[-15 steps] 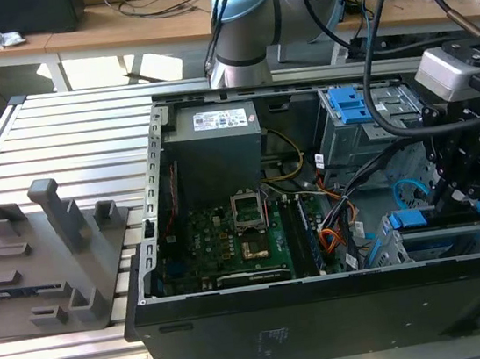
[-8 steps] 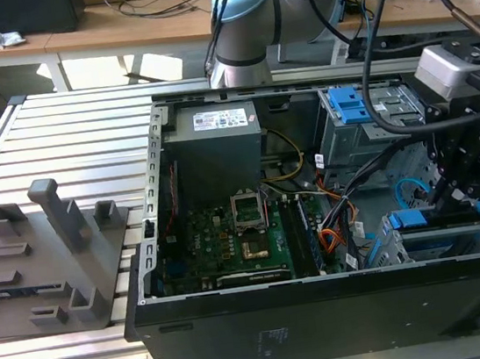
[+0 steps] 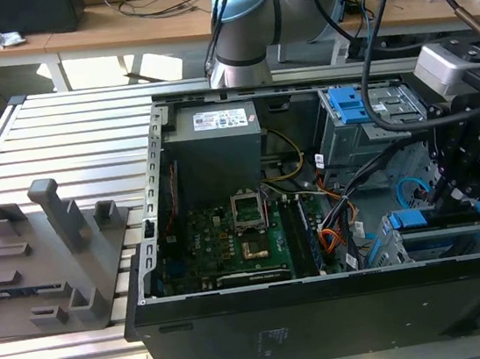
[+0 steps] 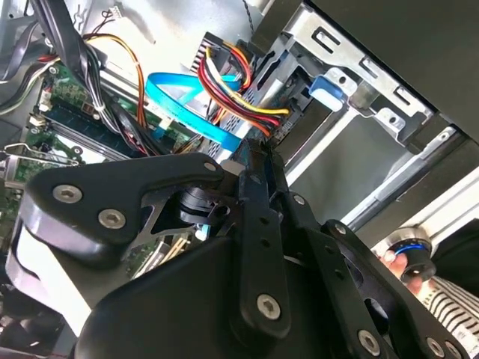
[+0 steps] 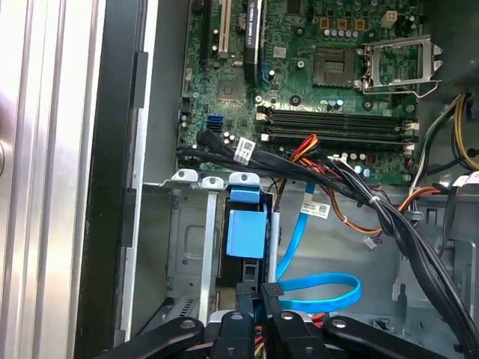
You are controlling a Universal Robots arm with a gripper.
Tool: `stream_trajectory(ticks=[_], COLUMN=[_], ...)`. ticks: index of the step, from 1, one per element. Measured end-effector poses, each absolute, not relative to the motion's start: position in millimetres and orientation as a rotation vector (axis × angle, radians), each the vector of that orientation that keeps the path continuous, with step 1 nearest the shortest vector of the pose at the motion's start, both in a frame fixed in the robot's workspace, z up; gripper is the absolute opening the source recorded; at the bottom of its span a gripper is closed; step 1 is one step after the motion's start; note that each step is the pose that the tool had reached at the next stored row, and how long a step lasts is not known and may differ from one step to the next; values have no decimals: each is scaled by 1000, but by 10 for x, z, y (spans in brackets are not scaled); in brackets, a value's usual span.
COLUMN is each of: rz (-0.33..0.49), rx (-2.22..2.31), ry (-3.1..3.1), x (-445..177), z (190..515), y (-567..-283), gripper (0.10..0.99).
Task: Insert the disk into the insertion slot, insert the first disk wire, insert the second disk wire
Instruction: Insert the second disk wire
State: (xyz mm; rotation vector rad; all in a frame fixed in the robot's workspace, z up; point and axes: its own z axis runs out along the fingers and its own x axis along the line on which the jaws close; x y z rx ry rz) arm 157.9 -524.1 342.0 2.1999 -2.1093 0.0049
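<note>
The disk (image 5: 245, 233), in its bright blue caddy, sits inside the grey sheet-metal insertion slot (image 5: 187, 247); the exterior view shows the disk (image 3: 422, 217) in that cage (image 3: 439, 246) at the case's front right corner. An orange-red-black wire bundle (image 4: 236, 82) runs to the disk's end. The light-blue second disk wire (image 5: 318, 292) curves in a loop, and its dark plug end lies between my fingertips. My gripper (image 5: 259, 290) is shut on that plug, right behind the disk. In the second wrist view the gripper (image 4: 258, 153) meets the blue wire (image 4: 179, 105) there.
The open computer case (image 3: 328, 309) lies on a slatted metal table (image 3: 58, 141). Black cable bundles (image 5: 389, 217) cross above the motherboard (image 5: 337, 82). A second bay with blue latch tabs (image 3: 350, 105) is further back. A grey fixture (image 3: 51, 257) stands at the exterior view's left.
</note>
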Motion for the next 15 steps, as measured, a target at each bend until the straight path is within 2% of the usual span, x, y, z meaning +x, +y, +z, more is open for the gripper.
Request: stream_trajectory(ticks=[15], rz=[0], rx=[2139], ry=[-2170], x=[1590], z=[3403], y=[-5267], gripper=[165])
